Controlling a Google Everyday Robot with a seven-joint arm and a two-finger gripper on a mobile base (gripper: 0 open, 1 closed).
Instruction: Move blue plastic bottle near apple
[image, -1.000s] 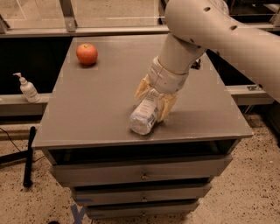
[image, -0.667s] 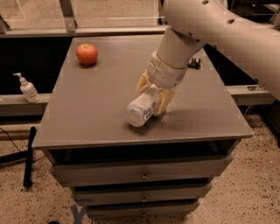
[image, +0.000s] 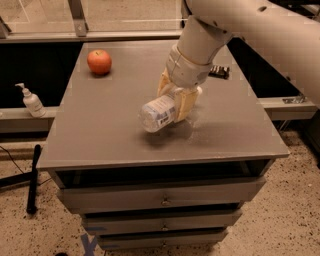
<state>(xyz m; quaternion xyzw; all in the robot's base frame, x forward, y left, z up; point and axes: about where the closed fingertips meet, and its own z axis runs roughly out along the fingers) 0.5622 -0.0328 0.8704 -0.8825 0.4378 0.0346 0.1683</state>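
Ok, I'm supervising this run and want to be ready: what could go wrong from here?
The claw, over the middle of the table, holds the blue plastic bottle sideways, much of it sticking out past the fingers; it might slip on the way. The apple sits near the far left corner; a nudge could roll it off. Released sideways, the round bottle may roll away.

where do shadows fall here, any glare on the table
Camera view: a soft shadow lies on the table under the blue plastic bottle, held by the gripper above mid-table; the apple casts a small one at its base; no harsh glare.
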